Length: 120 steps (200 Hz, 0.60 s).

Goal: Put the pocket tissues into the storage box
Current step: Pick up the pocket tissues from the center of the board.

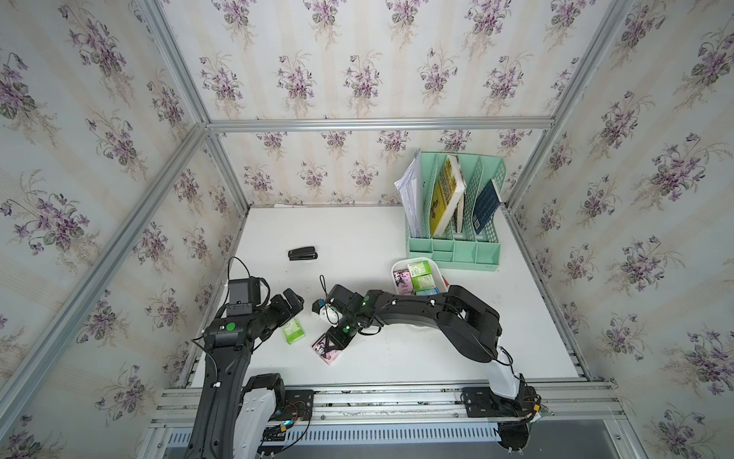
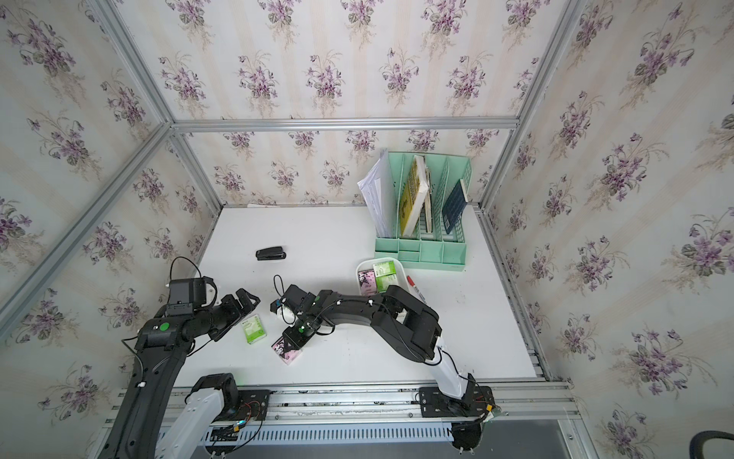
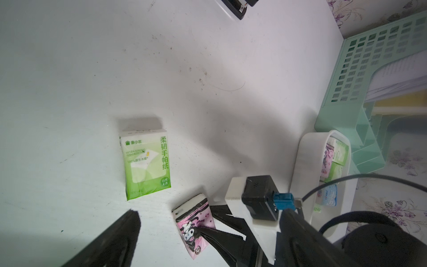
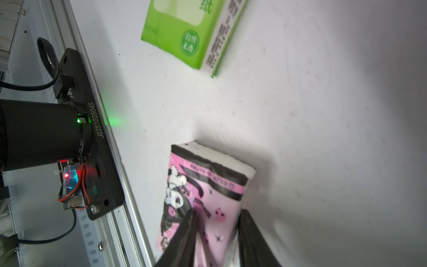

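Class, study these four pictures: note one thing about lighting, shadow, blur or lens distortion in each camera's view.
In both top views the wide lens splays the wallpapered walls outward; in the left wrist view the green pack is sharp with a dark shadow beside it; in the right wrist view a green glow tints the table, and the pink pack softens at its near end.

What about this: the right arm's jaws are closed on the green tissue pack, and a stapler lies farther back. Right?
Wrong pack. The right gripper has its jaws closed on the pink tissue pack, as the right wrist view shows; the green pack lies free. The stapler does lie farther back.
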Each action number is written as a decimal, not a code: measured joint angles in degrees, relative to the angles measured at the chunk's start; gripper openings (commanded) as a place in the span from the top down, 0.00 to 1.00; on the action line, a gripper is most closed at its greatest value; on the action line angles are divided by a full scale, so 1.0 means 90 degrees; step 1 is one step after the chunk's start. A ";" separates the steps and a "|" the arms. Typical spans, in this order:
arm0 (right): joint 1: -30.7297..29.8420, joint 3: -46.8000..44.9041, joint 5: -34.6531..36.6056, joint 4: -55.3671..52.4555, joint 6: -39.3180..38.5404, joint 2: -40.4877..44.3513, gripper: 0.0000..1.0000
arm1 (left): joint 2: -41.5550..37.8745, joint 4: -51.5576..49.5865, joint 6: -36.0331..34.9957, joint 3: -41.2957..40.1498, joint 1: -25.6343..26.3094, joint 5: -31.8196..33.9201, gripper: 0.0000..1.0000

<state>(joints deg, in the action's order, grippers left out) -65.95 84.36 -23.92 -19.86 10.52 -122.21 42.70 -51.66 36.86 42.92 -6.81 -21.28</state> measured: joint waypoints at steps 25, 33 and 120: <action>0.0002 0.0044 -0.0012 -0.0007 0.0015 -0.0007 1.00 | -0.0034 0.0000 -0.0007 -0.0019 -0.0007 -0.0017 0.01; 0.0012 0.0034 -0.0012 -0.0007 0.0027 0.0017 1.00 | -0.0051 0.0000 -0.0010 -0.0036 -0.0010 -0.0024 0.01; 0.0996 -0.1926 0.0551 0.0668 0.0716 0.2363 1.00 | 0.0107 0.0544 0.0221 -0.0576 0.0617 -0.0695 0.01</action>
<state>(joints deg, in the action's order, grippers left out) -56.99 67.02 -18.96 -13.85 16.97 -100.95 43.66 -46.76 38.85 37.74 -1.26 -27.53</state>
